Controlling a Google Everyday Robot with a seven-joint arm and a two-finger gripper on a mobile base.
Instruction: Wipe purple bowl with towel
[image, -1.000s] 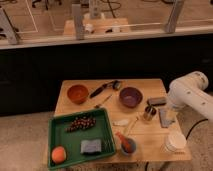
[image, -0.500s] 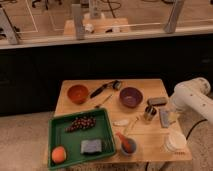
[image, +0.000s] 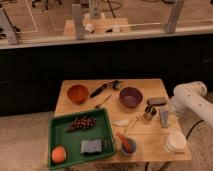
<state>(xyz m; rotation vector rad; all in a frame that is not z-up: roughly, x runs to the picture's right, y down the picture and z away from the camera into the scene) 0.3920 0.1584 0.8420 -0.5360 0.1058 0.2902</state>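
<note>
The purple bowl (image: 131, 96) stands upright at the back middle of the wooden table (image: 150, 150). The towel (image: 164, 117), a narrow grey folded strip, lies to the bowl's right front, beside a small dark can (image: 149, 113). My white arm reaches in from the right edge. My gripper (image: 171, 109) is at its left end, close above the towel's right side and to the right of the bowl. It is mostly hidden by the arm.
An orange bowl (image: 77, 93) and a black-handled utensil (image: 104, 89) are at the back left. A dark grey block (image: 157, 101) lies right of the purple bowl. A green tray (image: 62, 134) holds grapes, an orange and a blue-grey pad. A blue-grey cup (image: 127, 145) and a white container (image: 175, 141) stand in front.
My arm has shifted slightly to the right and lower, away from the purple bowl. The objects on the table have not moved.
</note>
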